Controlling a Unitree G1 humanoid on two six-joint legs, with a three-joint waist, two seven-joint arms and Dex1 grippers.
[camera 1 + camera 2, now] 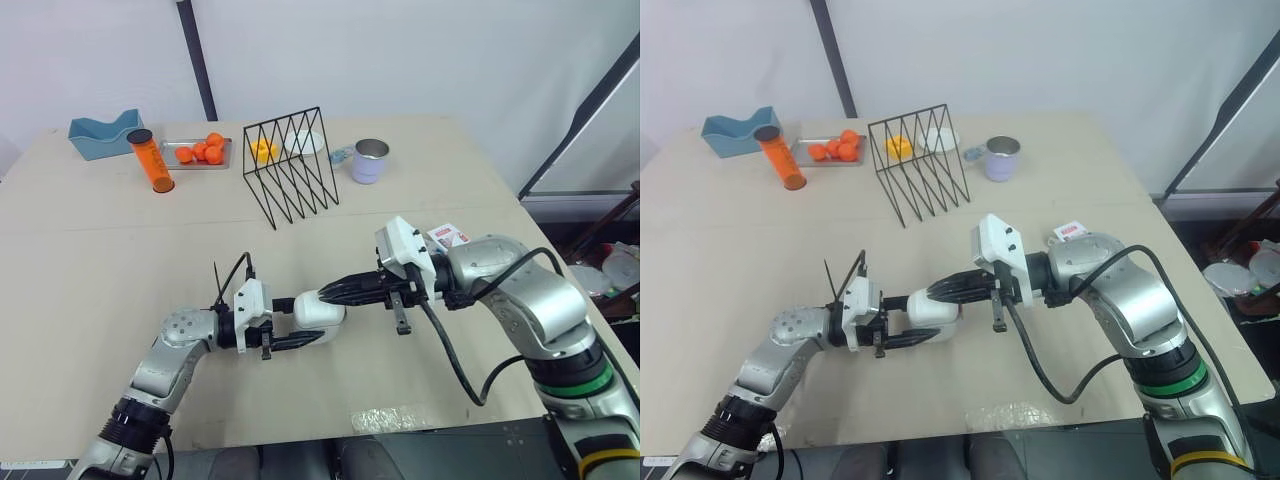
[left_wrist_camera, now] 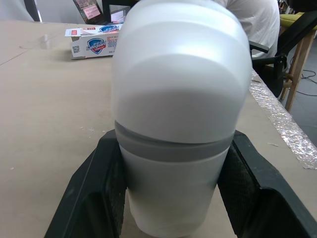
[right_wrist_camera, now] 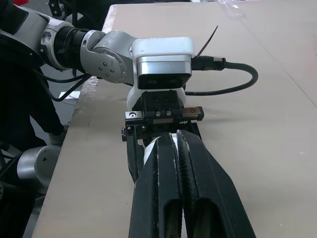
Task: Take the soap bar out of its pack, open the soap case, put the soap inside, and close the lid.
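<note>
The white soap case [image 1: 318,308] with a grey seam stands upright near the table's front, and my left gripper [image 1: 312,321] is shut on it, one black finger on each flank [image 2: 101,188]. My right gripper [image 1: 327,293] reaches in from the right with its fingers pressed together, tips resting against the top of the case just in front of the left wrist [image 3: 161,59]. The soap pack [image 1: 448,236], a small white box with red and blue print, lies flat on the table behind my right wrist, and appears beyond the case as the soap pack [image 2: 94,42].
At the back stand a black wire rack [image 1: 292,165], a metal mug [image 1: 369,160], an orange tube [image 1: 150,160], a tray of oranges [image 1: 197,152] and a blue container [image 1: 103,134]. The table's front edge [image 1: 385,418] is close. A person in white [image 2: 255,20] sits beyond the table.
</note>
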